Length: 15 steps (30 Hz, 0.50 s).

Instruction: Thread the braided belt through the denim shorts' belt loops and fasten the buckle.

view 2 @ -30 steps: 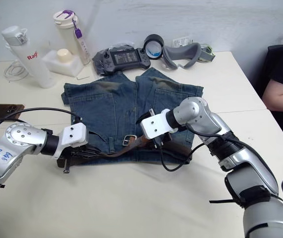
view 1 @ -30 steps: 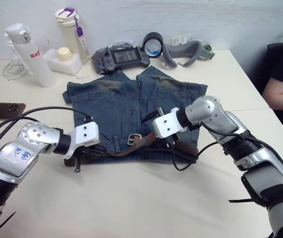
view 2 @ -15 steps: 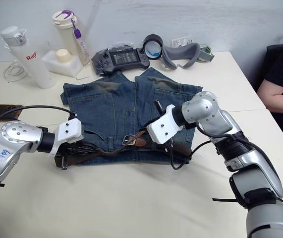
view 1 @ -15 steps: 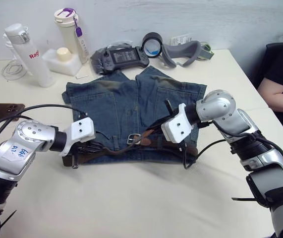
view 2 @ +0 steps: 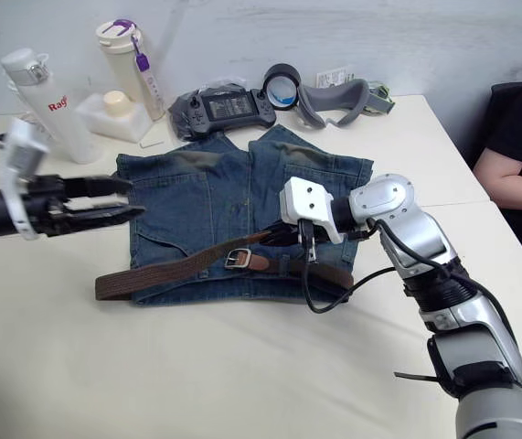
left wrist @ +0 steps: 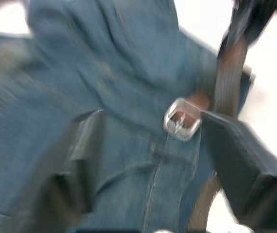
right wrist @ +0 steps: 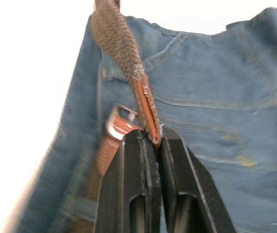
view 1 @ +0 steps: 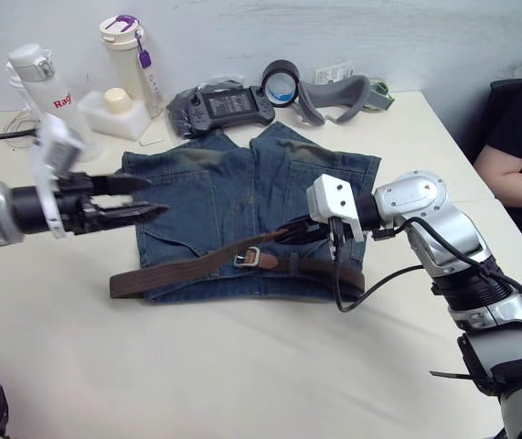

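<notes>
surface: pale counter (view 1: 242, 366) against a light wall; bottles, a handheld controller and a headset sit at its far edge, and a seated person is at the right border.
denim shorts (view 1: 242, 197): spread flat on the counter, waistband toward the robot, directly under and ahead of the right claw.
braided belt (view 1: 187, 270): lies along the waistband; it bends back around the shorts' left side, the tan leather tip is lifted at the right claw.
buckle (view 2: 236, 259): flat on the waistband, just short of the right claw's fingertips, between the two claws.
right claw (right wrist: 150, 141): fingers closed tight on the leather tip of the belt, pinching it at the very end.
left claw (view 1: 142, 197): fingers parted and empty, raised over the left leg of the shorts, well apart from the belt.
belt loops: at least one visible on the waistband beside the buckle, with the belt running under it.
step in hand: judged to be feeding the tip toward the buckle.
technique: keep the pinch near the tip so it stays stiff; approach the frame low and in line with the strap; bring the left claw down to pin the buckle before pushing.
risk: strap twisting, or the buckle sliding away unsupported.
</notes>
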Motion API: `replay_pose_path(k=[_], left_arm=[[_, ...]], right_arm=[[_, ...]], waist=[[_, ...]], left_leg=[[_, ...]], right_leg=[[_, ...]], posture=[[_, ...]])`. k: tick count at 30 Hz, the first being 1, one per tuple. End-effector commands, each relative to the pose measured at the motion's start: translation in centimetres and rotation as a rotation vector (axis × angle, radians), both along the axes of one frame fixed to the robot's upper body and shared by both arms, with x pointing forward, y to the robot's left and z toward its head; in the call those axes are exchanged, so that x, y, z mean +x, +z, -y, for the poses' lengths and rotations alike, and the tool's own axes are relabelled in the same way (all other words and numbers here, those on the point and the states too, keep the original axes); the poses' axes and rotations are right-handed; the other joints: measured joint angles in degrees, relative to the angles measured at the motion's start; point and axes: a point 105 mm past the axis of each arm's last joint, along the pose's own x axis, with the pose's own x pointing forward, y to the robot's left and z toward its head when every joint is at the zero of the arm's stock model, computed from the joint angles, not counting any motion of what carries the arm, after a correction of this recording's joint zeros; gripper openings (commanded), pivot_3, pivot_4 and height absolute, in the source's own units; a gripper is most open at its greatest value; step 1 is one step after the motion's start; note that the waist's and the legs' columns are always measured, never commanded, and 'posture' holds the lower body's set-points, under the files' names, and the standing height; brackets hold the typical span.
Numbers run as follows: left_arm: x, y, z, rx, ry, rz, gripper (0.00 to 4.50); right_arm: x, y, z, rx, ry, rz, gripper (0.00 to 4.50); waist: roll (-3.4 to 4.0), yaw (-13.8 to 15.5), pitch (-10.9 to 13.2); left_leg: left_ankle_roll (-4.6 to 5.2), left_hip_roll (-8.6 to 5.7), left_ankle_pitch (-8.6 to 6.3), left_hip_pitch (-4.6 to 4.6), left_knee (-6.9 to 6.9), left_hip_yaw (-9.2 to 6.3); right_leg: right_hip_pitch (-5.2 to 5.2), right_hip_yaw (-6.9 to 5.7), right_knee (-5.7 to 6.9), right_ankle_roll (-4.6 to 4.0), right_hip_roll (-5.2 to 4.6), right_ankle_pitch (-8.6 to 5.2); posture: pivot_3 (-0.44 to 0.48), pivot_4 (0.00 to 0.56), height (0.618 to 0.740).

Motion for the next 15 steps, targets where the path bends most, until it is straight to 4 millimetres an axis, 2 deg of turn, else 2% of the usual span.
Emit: replay_pose_path(k=[1, 3, 7, 9, 12, 15], left_arm=[[-2.1, 3.6, -1.0, -0.247, 0.007, -0.018, 4.48], [-3.7, 3.7, 0.0, -0.325, -0.082, -0.124, 4.48], [-8.9, 1.2, 2.8, -0.366, -0.376, -0.385, 4.48], [-9.8, -0.4, 3.5, -0.441, -0.346, -0.443, 4.48], [-9.9, -2.7, 2.9, -0.606, -0.252, -0.471, 4.48], [-12.2, -5.2, 4.8, -0.638, -0.274, -0.547, 4.48]], right_arm=[[-1.4, 0.9, -0.1, 0.111, -0.07, -0.413, 0.0], [-2.1, 1.6, -0.8, 0.175, -0.083, -0.618, 0.0], [-3.7, 2.6, -1.6, 0.208, -0.036, -0.875, 0.0], [-3.8, 3.7, -2.1, 0.254, -0.023, -0.956, 0.0], [-3.8, 5.0, -2.7, 0.313, 0.0, -0.999, 0.0], [-4.2, 5.8, -3.1, 0.319, 0.025, -1.023, 0.0]], waist=[[-0.01, 0.07, 0.0], [-0.05, 0.1, -0.01], [-0.03, -0.7, -0.02], [-0.06, -1.07, -0.02], [-0.02, -1.33, -0.01], [-0.02, -1.43, -0.02]], left_leg=[[0.0, 0.0, 0.0, -0.01, 0.01, -0.01], [0.0, -0.01, 0.0, -0.02, 0.02, -0.07], [0.0, -0.02, 0.0, 0.05, -0.07, -0.07], [-0.02, -0.05, -0.01, 0.13, -0.23, -0.22], [-0.05, -0.13, -0.01, 0.1, -0.22, -0.38], [-0.05, -0.18, 0.04, 0.05, -0.2, -0.33]], right_leg=[[0.01, 0.0, 0.01, 0.0, 0.0, 0.0], [0.03, -0.02, 0.0, 0.0, -0.01, 0.0], [0.03, 0.06, 0.03, 0.01, -0.03, 0.0], [0.04, 0.12, 0.03, 0.01, -0.12, 0.0], [0.1, 0.13, -0.01, 0.0, -0.19, 0.0], [0.1, 0.13, -0.11, -0.01, -0.2, 0.0]], posture=[[0.0, 0.15, 0.74], [0.0, 0.15, 0.74], [0.0, 0.15, 0.74], [0.0, 0.15, 0.74], [0.0, 0.15, 0.74], [0.0, 0.15, 0.74]])
